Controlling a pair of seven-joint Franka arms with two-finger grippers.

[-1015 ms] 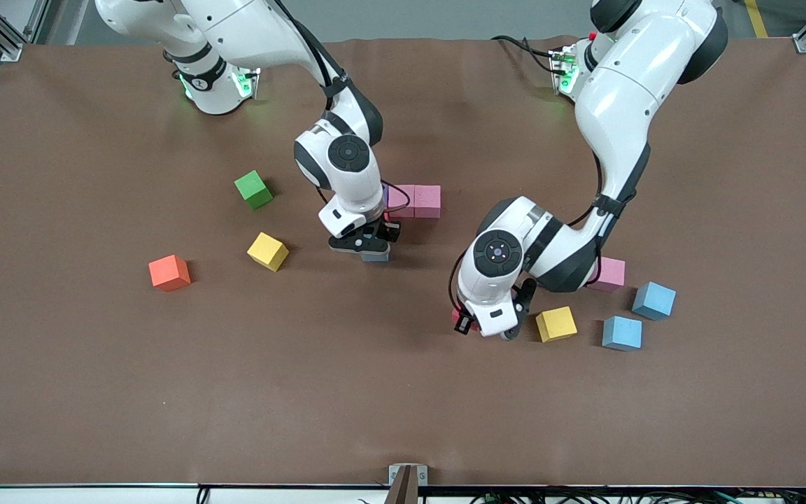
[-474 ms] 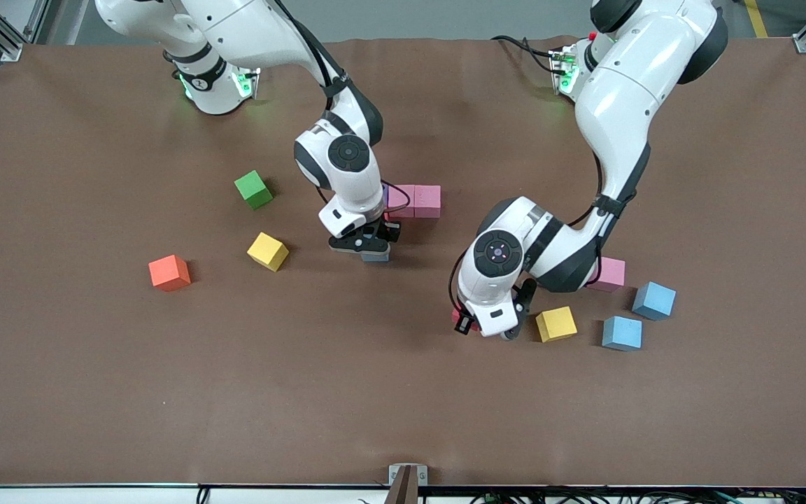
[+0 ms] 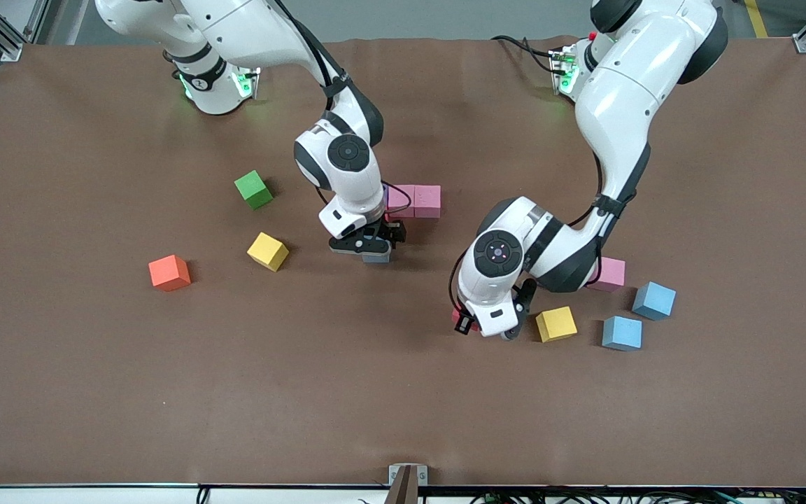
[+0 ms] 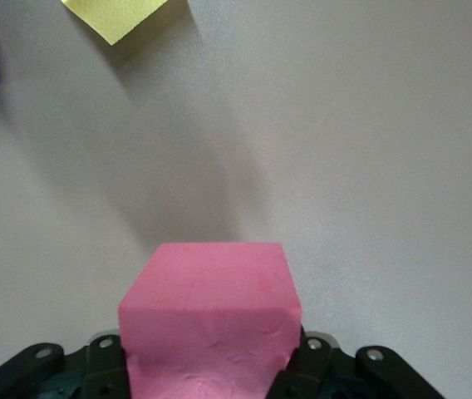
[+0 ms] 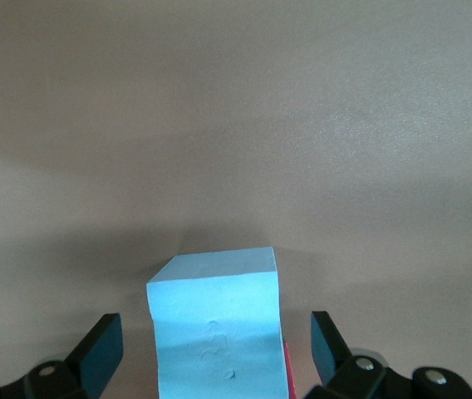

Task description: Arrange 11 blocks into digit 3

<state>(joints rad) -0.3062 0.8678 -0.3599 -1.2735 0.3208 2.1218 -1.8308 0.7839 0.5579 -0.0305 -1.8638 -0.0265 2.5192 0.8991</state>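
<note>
Blue block (image 5: 215, 328) sits on the table between the right hand's (image 3: 373, 246) spread fingers beside the pink pair (image 3: 415, 201) — placement step done — while the left hand (image 3: 485, 324) pinches a pink block (image 4: 211, 328), next needing carriage to the figure.

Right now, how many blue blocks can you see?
3. Two blue blocks sit together toward the left arm's end, beside a yellow block. The third stands between the right gripper's open jaws. The arms might hide more.
</note>
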